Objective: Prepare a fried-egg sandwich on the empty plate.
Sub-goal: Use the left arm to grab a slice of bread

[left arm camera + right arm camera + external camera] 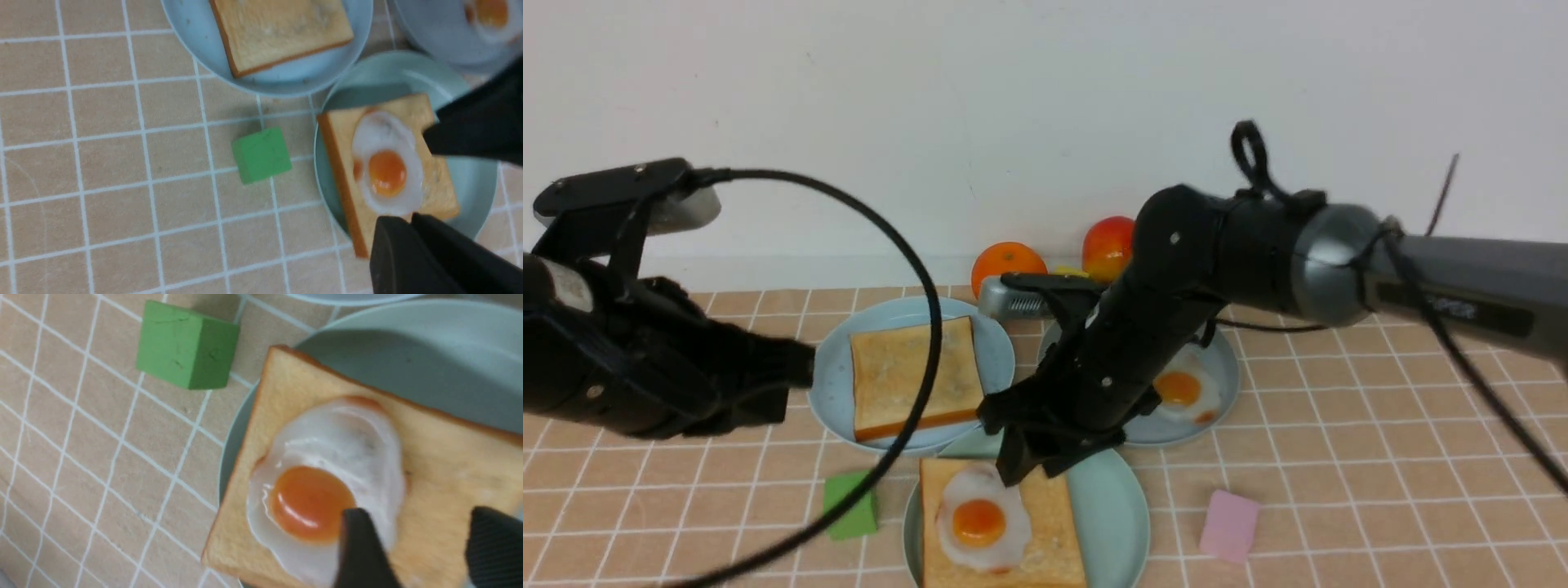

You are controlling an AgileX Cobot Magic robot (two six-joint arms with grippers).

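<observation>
The mint-green plate (pixel 1111 506) sits at the table's near edge. It holds one toast slice (pixel 1054 531) with a fried egg (pixel 980 518) lying on top. My right gripper (pixel 425 526) hovers just over that toast, open. One finger (pixel 359 547) is above the egg's (pixel 327 477) edge and nothing is between the fingers. A second toast slice (pixel 915 376) lies on the sky-blue plate (pixel 833 384) behind. My left gripper (pixel 796 365) hangs left of that plate, fingers together and empty. The left wrist view shows its tips (pixel 408 218) by the toast's (pixel 343 134) corner.
A grey-blue plate (pixel 1217 416) behind the right arm carries another fried egg (pixel 1180 388). A green block (pixel 852 506) lies left of the mint plate and a pink block (pixel 1230 525) right of it. An orange (pixel 1006 263) and a red fruit (pixel 1107 245) sit by the wall.
</observation>
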